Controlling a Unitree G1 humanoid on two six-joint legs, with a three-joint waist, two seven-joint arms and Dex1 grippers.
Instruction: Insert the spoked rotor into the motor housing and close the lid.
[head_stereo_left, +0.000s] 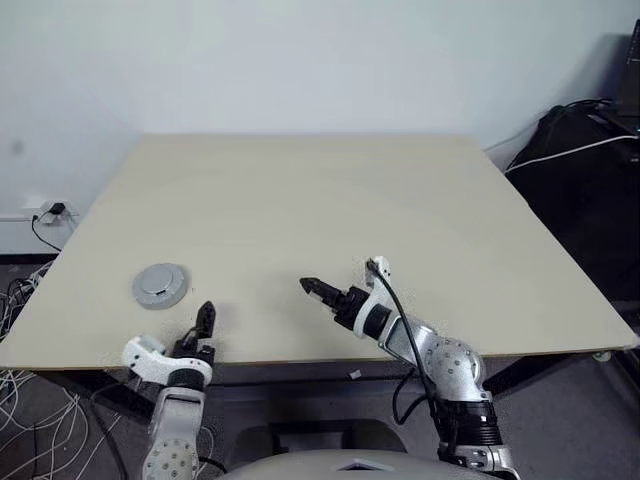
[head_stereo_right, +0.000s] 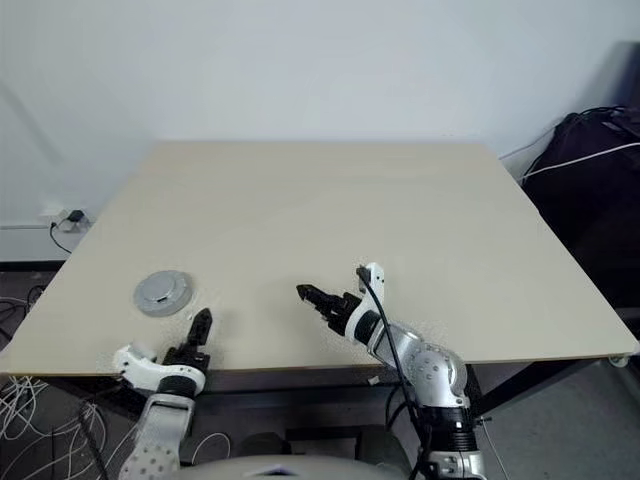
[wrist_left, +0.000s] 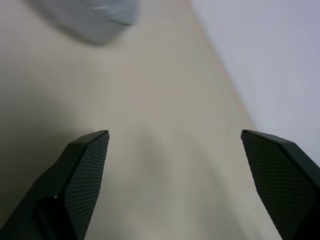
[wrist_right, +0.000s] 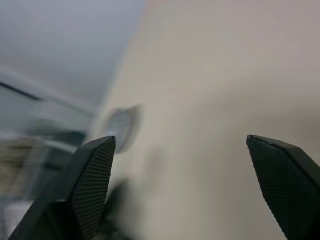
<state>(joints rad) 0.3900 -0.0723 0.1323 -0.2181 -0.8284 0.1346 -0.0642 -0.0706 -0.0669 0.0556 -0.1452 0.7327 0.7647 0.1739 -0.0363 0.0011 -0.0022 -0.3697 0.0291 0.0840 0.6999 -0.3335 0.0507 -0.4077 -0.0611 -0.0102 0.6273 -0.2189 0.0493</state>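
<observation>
The closed motor housing, a silvery-grey round disc, lies flat on the beige table (head_stereo_left: 330, 200) near its front left corner. It also shows as a grey blur (wrist_left: 97, 17) in the left wrist view and as a pale disc (wrist_right: 121, 127) in the right wrist view. The spoked rotor is out of view. My left gripper (head_stereo_left: 201, 322) hovers at the table's front edge, just right of and nearer than the housing, open and empty (wrist_left: 172, 134). My right gripper (head_stereo_left: 318, 291) points left over the front middle of the table, open and empty (wrist_right: 180, 137).
A black bag (head_stereo_left: 585, 150) with a white cable sits beyond the table's right edge. Loose cables (head_stereo_left: 20, 300) and a wall socket (head_stereo_left: 45, 210) lie off the left edge. The table's front edge runs just under both grippers.
</observation>
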